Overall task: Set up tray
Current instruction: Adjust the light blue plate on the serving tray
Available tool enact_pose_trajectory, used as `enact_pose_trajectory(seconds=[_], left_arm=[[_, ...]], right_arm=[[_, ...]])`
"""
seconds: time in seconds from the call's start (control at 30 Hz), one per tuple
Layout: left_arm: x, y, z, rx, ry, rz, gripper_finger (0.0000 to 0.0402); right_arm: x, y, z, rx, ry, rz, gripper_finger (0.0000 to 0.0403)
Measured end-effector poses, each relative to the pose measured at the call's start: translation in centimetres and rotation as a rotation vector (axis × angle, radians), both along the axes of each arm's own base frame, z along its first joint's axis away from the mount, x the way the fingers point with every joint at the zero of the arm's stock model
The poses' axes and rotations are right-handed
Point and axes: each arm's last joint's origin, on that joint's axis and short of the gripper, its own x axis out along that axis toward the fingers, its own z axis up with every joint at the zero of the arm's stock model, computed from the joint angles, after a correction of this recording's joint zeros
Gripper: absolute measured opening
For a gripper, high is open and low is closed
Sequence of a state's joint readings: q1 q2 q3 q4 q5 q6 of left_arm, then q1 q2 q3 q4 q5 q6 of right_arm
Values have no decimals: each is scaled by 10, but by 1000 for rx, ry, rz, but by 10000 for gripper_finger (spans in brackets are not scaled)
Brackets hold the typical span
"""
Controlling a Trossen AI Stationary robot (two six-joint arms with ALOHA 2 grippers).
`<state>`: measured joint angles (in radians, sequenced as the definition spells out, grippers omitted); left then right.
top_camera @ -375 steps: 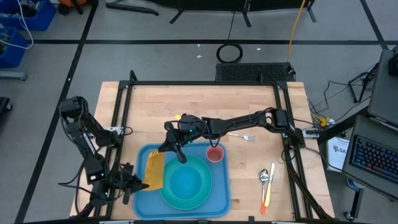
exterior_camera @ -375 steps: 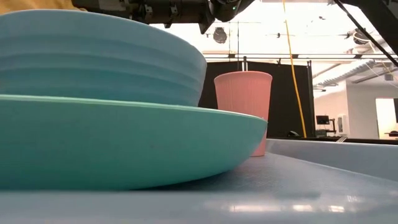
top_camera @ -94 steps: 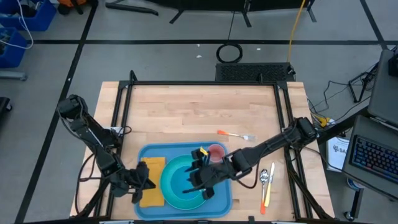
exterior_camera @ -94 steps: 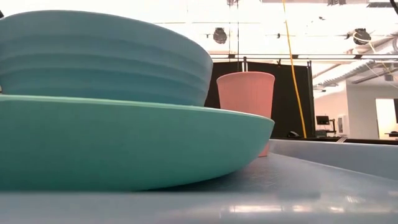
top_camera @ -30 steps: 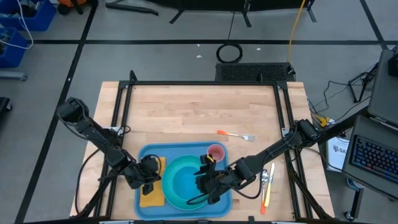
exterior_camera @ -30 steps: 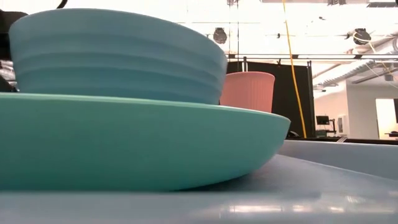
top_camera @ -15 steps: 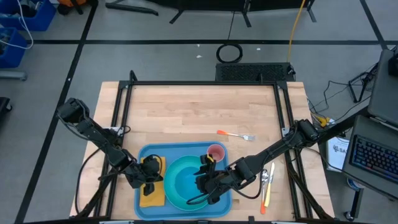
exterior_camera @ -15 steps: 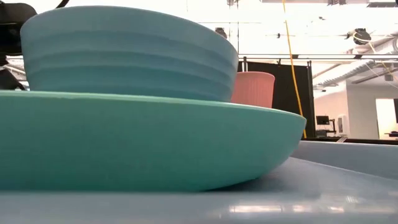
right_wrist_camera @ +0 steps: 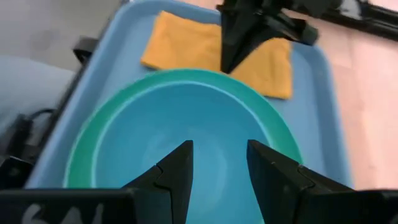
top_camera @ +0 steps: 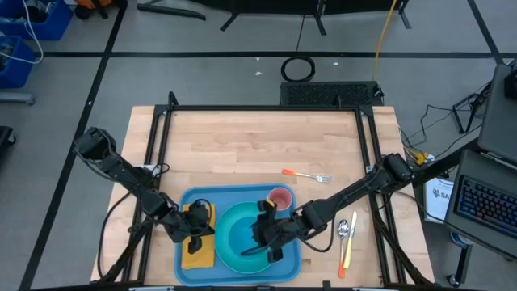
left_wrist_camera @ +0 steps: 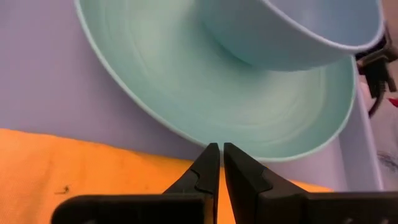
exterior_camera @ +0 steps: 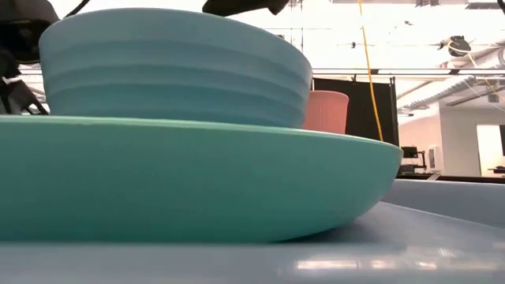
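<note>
Wooden desk [top_camera: 242, 145] carries the blue tray [top_camera: 287, 260] at its near edge. Plate [top_camera: 230, 259] with bowl [top_camera: 238, 238] has slid toward the cup [top_camera: 280, 198] (since a second ago). Left end effector [top_camera: 196, 230] closed, empty, above the napkin [top_camera: 198, 257]; right end effector [top_camera: 260, 234] part-open over the bowl, gripping nothing. Cutlery remains outside.

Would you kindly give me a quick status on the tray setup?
Left claw shut, over napkin. Right claw open above bowl. Tray holds plate, cup.

A fork [top_camera: 307, 175] and spoon [top_camera: 343, 229] lie on the table [top_camera: 242, 145].
</note>
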<state>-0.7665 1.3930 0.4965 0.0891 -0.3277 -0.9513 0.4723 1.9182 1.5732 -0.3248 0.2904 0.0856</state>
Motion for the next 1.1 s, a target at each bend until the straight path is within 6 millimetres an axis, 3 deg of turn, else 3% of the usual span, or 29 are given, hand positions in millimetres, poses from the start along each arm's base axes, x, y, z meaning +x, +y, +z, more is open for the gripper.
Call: enact_pose_trajectory(seconds=[0.23,0.5,0.9,1.1], left_arm=[[-1,-6,4,1,-58,-45,26],[0,-6,4,-4,-57,-49,26],[-1,-6,4,-6,-54,-40,26],[1,-4,4,-4,-56,-28,26]], right_arm=[[6,-6,-3,73,-24,75,123],[15,-4,-15,103,-25,144,11],[30,-10,-34,208,-20,159,0],[44,-13,-53,276,-27,166,0]])
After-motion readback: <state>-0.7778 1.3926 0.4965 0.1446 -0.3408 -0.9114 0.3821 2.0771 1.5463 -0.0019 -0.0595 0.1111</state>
